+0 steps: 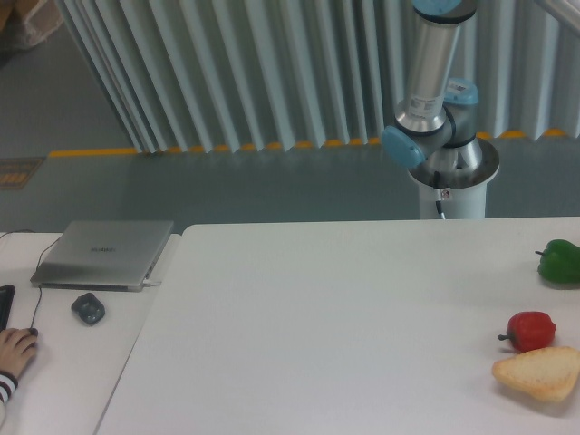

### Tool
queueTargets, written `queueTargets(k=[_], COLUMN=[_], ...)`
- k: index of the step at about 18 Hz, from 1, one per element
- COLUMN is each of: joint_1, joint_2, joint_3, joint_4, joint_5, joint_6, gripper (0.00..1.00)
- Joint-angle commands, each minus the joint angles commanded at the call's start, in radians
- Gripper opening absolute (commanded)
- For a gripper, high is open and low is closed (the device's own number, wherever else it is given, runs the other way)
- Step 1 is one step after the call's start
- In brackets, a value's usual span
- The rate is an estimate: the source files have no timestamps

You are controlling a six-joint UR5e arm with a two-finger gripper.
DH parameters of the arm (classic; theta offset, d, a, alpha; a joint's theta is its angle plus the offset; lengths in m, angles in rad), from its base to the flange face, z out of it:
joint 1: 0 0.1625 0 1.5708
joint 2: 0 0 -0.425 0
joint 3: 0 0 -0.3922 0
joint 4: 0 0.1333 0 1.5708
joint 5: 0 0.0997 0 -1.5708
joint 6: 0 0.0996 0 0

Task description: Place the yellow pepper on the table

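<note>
Three food items lie on the bench [344, 317], all at its right edge: a green pepper [560, 261], below it a red pepper [530, 330], and just beside the red pepper, on its lower side, a piece of bread [540, 372]. No yellow pepper shows anywhere in view. It may be held by the tool above the top of the picture, or lie off to the right of the bread, but that cannot be told from here.

Only the lower arm [430, 82] and its base [453, 177] are visible, standing behind the bench, up and to the left of the green pepper. The tool itself is out of frame, so I cannot tell whether it is spread, pressed together, or pinching anything.

Left of the bench stands a smaller desk [63, 372] with a closed laptop [104, 254], a mouse [88, 308] below the laptop, and a person's hand [14, 352] at the far left edge.

My guess is that the task stands either at its very start or mid-carry, with the placing not yet done. The next move calls for bringing the yellow pepper down over the wide bare stretch of bench well left of the red pepper, lowering until it touches the surface, then releasing without bumping the three items.
</note>
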Motion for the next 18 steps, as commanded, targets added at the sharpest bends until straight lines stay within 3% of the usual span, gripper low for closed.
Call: queueTargets(k=[4, 8, 10, 12, 14, 17, 18], joint_1=[0.011, 0.020, 0.008, -0.033, -0.113, -0.201, -0.253], joint_2=[0.005, 0.032, 0.054, 0.067, 0.101, 0.094, 0.063], joint_3=[0.049, 0.129, 0.153, 0.207, 0.222, 0.222, 0.222], joint_4=[-0.032, -0.170, -0.201, -0.259, -0.265, -0.246, -0.194], joint_5=[-0.003, -0.037, -0.046, -0.081, -0.072, -0.061, -0.036], joint_6=[0.003, -0.011, -0.035, -0.156, -0.262, -0.357, -0.391], gripper=[0.49, 0.48, 0.48, 0.48, 0.48, 0.48, 0.48])
